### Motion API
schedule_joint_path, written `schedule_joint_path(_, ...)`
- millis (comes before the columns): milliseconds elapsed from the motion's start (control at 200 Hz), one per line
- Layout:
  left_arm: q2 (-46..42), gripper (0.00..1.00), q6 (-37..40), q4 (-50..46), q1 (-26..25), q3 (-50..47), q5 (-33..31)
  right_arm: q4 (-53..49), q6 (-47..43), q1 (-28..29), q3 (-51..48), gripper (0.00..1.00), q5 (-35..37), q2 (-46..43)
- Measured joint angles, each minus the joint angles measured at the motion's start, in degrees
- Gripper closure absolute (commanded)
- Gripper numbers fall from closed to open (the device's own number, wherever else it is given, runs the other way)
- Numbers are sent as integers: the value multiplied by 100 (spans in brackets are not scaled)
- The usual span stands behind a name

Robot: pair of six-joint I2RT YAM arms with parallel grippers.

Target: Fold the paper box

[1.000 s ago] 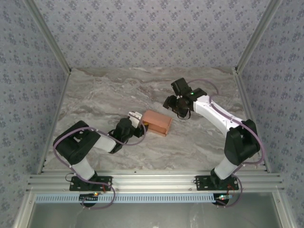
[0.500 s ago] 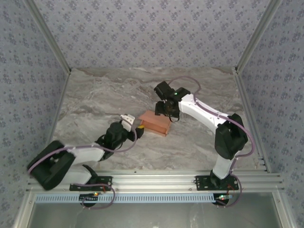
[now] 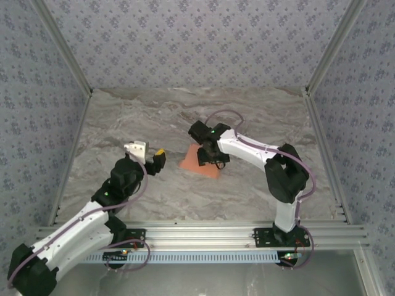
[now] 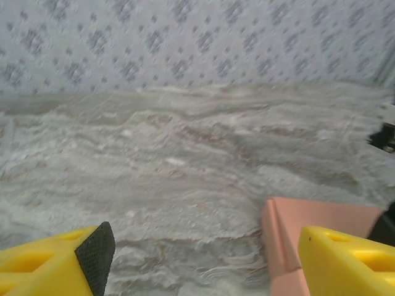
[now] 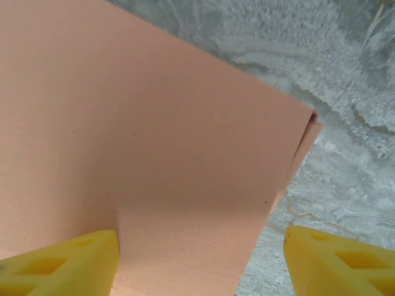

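The paper box [image 3: 189, 162] is a small flat orange-salmon box lying at mid-table. My right gripper [image 3: 207, 154] hangs directly over its right part and hides that part from above. In the right wrist view the paper box's [image 5: 154, 135] smooth top is close under the right gripper [image 5: 200, 265], which is open: one finger is over the card, the other past its edge over the table. My left gripper [image 3: 148, 154] stands open to the left of the box, apart from it. In the left wrist view the left gripper [image 4: 203, 262] has only table between its fingers, and the paper box [image 4: 308, 219] sits by the right finger.
The grey marbled table [image 3: 129, 120] is walled by patterned panels at the back and both sides. An aluminium rail [image 3: 197, 234] with both arm bases runs along the near edge. The right arm's cable [image 3: 225, 114] loops above the box.
The left gripper has pulled back from the box to the left and opened wider. The right gripper has swung left and down over the box, which now sits a little further left.
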Motion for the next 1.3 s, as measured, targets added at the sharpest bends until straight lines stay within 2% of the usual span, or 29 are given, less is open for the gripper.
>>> schedule_joint_path(140,785,19,-149,-85,317,192,404,175,-35,-116,-341,27,-146,52)
schedule_joint_path(360,2135,20,-415,319,330,192,1357,474,-146,-184,-634,28,-334,-223)
schedule_joint_path(570,3018,21,-555,520,332,435,2168,929,-190,-372,-1397,28,-411,-1429)
schedule_joint_path(720,3556,21,-616,540,334,946,2577,1622,-186,-942,-2203,29,-1056,-2076)
schedule_joint_path(974,4933,30,-824,205,334,2378,3281,2638,-96,-1740,-3541,29,-2271,-2345)
schedule_joint_path(1049,5069,33,-881,125,337,2481,3327,2900,-11,-2009,-3779,29,-2640,-2514)
schedule_joint_path(1154,5228,47,-918,-22,356,2509,3416,3239,72,-2376,-4004,29,-3084,-2691)
schedule_joint_path(1299,5442,54,-887,-151,385,2516,3587,3580,149,-2693,-4133,29,-3517,-2710)
